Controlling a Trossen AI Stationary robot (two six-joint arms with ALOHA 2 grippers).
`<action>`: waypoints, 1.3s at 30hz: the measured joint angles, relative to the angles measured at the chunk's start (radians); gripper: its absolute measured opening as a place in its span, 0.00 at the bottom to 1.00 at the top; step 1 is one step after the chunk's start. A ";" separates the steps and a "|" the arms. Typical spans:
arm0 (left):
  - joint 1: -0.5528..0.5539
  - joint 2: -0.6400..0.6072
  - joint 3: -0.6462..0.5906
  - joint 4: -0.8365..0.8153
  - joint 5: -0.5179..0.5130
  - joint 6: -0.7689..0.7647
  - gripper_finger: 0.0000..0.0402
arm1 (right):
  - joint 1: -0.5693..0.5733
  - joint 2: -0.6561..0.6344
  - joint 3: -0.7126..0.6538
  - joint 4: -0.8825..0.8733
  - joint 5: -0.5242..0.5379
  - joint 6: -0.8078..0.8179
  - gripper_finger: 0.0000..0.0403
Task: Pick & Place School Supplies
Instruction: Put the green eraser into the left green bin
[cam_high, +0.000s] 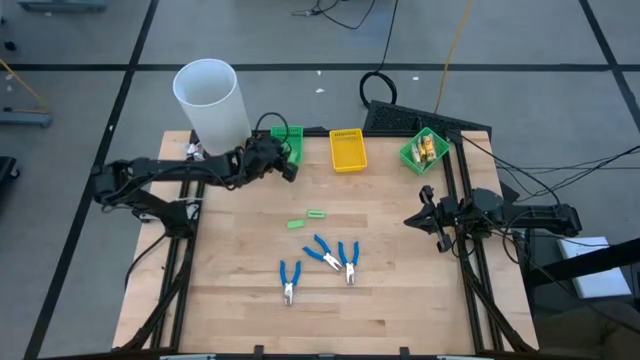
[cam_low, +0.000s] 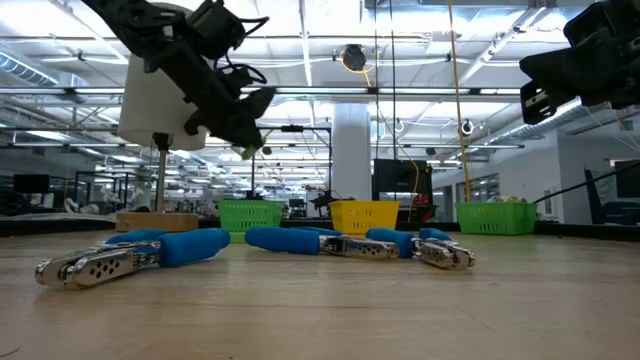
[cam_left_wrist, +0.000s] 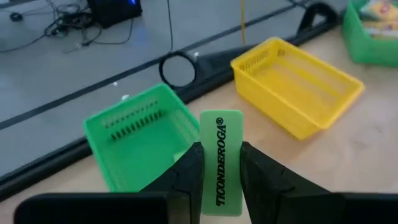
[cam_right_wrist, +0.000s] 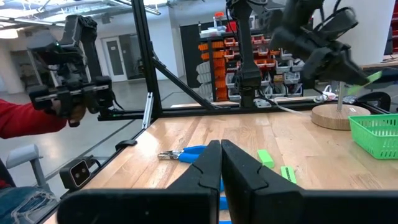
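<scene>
Left gripper (cam_left_wrist: 221, 171) clamped on green eraser (cam_left_wrist: 221, 158), hovering by green bin (cam_left_wrist: 134, 140) at 11 o'clock, apparently for sorting by colour. Right gripper (cam_right_wrist: 221, 163) shut, empty, parked at 3 o'clock. Pliers (cam_high: 331, 258) near 6 o'clock.

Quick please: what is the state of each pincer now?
Left pincer: closed on the green eraser, above the green bin.
Right pincer: closed, empty.
</scene>
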 joint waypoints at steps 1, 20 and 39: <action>0.005 0.009 0.000 0.026 0.000 -0.002 0.22 | 0.000 0.000 0.000 0.000 0.000 0.000 0.01; 0.067 0.207 0.000 0.160 -0.054 0.022 0.22 | 0.000 0.000 0.000 -0.001 0.000 0.000 0.01; 0.073 0.230 0.000 0.189 -0.124 0.049 0.22 | 0.001 0.000 0.000 0.000 0.000 0.000 0.01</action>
